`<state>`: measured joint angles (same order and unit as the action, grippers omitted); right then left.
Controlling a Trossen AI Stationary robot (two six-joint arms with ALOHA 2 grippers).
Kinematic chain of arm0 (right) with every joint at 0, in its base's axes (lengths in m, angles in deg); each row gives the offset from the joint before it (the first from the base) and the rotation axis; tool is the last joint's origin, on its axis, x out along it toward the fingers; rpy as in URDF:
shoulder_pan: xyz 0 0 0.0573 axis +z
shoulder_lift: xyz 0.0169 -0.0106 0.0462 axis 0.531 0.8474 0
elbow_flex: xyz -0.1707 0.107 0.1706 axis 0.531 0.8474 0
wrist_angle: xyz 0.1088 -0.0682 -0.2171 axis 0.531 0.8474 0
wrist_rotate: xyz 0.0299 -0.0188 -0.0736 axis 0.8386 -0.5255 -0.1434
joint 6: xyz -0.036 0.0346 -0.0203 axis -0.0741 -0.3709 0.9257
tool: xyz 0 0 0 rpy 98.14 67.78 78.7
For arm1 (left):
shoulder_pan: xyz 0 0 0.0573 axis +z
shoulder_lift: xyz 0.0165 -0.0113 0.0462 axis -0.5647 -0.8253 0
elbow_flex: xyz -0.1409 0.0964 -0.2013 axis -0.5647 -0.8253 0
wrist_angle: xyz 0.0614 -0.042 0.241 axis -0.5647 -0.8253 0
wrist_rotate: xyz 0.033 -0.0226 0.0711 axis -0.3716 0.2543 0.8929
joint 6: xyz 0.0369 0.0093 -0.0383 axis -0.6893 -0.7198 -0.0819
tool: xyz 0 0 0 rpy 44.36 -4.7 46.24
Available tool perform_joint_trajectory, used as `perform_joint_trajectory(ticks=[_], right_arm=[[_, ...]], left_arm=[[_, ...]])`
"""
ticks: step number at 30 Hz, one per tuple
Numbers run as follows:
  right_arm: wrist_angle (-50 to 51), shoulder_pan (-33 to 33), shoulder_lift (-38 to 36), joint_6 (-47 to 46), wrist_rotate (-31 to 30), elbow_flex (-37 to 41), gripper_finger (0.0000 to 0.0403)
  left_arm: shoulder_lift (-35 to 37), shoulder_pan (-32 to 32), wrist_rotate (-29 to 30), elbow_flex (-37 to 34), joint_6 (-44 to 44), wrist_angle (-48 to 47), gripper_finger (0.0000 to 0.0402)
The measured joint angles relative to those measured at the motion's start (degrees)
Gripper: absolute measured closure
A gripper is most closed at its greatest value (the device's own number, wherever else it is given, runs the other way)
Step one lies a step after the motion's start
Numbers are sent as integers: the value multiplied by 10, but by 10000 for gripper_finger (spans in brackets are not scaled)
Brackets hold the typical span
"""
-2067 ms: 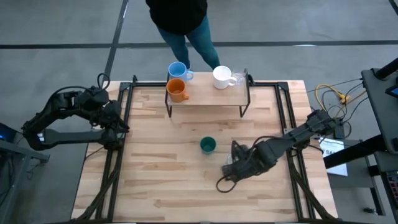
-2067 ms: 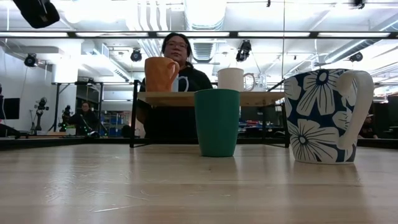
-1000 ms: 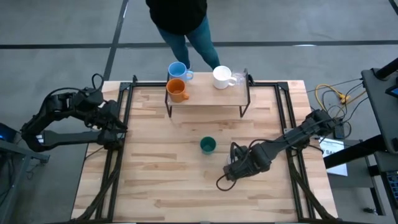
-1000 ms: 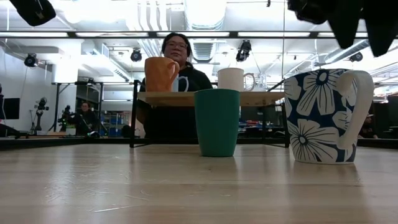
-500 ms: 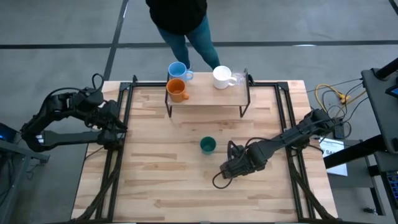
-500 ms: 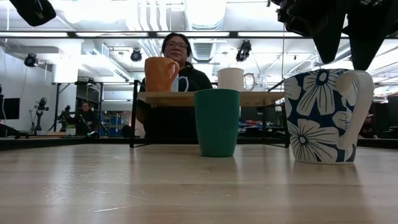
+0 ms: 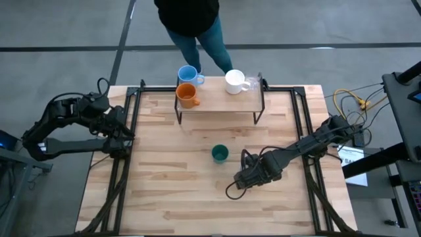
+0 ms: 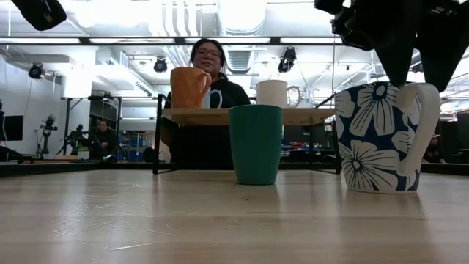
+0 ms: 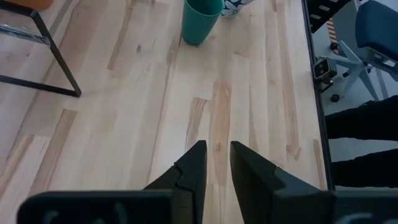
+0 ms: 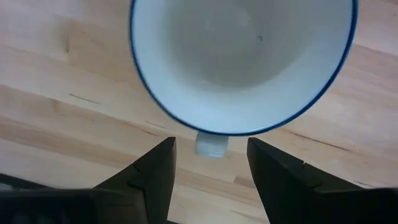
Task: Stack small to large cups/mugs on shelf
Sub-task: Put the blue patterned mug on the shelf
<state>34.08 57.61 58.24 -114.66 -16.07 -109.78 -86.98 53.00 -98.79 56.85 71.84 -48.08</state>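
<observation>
Right wrist view: the right pincer [image 10: 210,163] hangs open over the flowered mug [image 10: 242,62], fingers either side of its handle [image 10: 211,146], gripping nothing.
Closing off-centre could pinch the rim or tip the mug toward the green cup [image 7: 220,154] nearby, mid-surface. The low view shows the blue flowers; the high view shows the shelf [image 7: 220,105] at the far edge and the left pincer [image 9: 214,165], slightly open, at the left edge.

One camera looks straight down over the whole table [image 7: 197,197], one sits level at tabletop height, and both share the green cup [image 7: 220,154] and shelf [image 7: 220,102], while wrist cameras look closely downward.
</observation>
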Motion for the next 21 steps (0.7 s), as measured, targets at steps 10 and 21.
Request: perform_joint_trajectory(ticks=[10, 21], right_arm=[[-26, -1, 0, 2, 3, 10, 211], [-29, -1, 0, 5, 3, 19, 226]], left_arm=[[3, 0, 0, 0, 0, 0, 345], [3, 0, 0, 0, 0, 0, 345]])
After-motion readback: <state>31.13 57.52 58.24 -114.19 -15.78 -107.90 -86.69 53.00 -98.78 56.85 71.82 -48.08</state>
